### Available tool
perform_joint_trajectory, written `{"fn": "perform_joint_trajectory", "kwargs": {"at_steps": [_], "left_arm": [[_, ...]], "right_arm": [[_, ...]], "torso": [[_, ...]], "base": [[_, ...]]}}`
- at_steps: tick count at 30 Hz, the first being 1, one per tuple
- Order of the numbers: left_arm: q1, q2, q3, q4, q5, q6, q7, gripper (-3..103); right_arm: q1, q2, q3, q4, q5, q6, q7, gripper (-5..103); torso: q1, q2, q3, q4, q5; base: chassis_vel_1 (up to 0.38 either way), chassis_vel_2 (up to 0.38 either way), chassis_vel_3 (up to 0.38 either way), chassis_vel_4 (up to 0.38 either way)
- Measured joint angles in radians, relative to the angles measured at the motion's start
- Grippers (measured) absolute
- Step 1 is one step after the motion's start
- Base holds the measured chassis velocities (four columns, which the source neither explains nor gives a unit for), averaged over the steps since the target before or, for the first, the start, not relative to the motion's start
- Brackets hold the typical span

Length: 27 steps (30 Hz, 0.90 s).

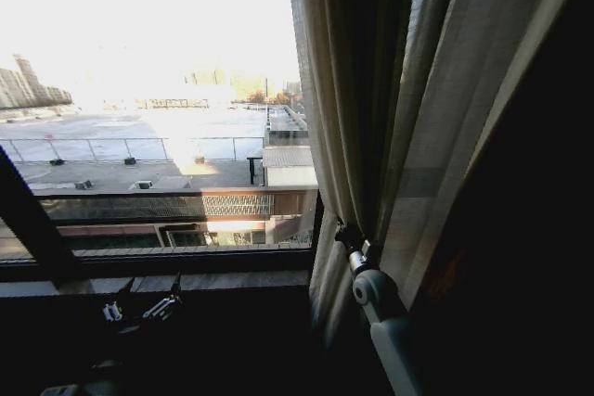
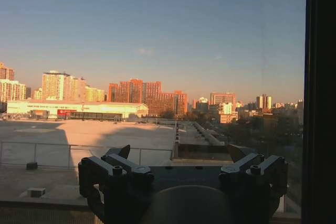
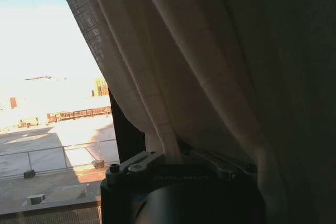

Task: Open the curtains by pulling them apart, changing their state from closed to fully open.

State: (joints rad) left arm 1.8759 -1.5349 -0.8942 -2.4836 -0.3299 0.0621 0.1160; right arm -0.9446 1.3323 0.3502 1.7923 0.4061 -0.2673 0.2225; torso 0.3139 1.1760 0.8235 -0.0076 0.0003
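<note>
**Supervisor:** What worried you at that point?

**Me:** My right gripper (image 1: 350, 240) was pinched closed on a fold of the curtain (image 1: 371, 99), which hung bunched at the right side of the window (image 1: 158, 118). In the right wrist view the fabric ran down between the fingers (image 3: 137, 164). I judged the bite thin; a sheer weave could slide out if I dragged too fast, or snag if the arm pulled down rather than sideways.

**Supervisor:** And the other arm?

**Me:** My left gripper (image 1: 141, 309) sat low by the sill (image 1: 223, 280), fingers spread, holding nothing, facing bare glass.

**Supervisor:** Counts?

**Me:** Two grippers. One gathered curtain mass that I could see; I couldn't tell whether it was one panel or two. One dark frame bar (image 1: 26, 215) crossed the glass on the left.
</note>
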Motion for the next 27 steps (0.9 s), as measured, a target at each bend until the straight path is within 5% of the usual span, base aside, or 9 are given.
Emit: {"fn": "perform_joint_trajectory", "kwargs": {"at_steps": [16,27], "left_arm": [[0.0,-0.001,-0.001,0.008,-0.004,-0.003,0.0,100],[0.004,-0.002,-0.001,0.009,-0.006,-0.011,0.001,100]], "right_arm": [[-0.004,-0.001,-0.002,-0.009,-0.021,0.019,-0.001,0],[-0.002,0.008,0.084,-0.026,-0.027,0.021,0.043,0]], "torso": [[0.0,0.0,0.0,0.0,0.0001],[0.0,0.0,0.0,0.0002,-0.0013]], "base": [[-0.347,-0.344,0.35,0.342],[-0.08,-0.111,0.083,0.085]]}}
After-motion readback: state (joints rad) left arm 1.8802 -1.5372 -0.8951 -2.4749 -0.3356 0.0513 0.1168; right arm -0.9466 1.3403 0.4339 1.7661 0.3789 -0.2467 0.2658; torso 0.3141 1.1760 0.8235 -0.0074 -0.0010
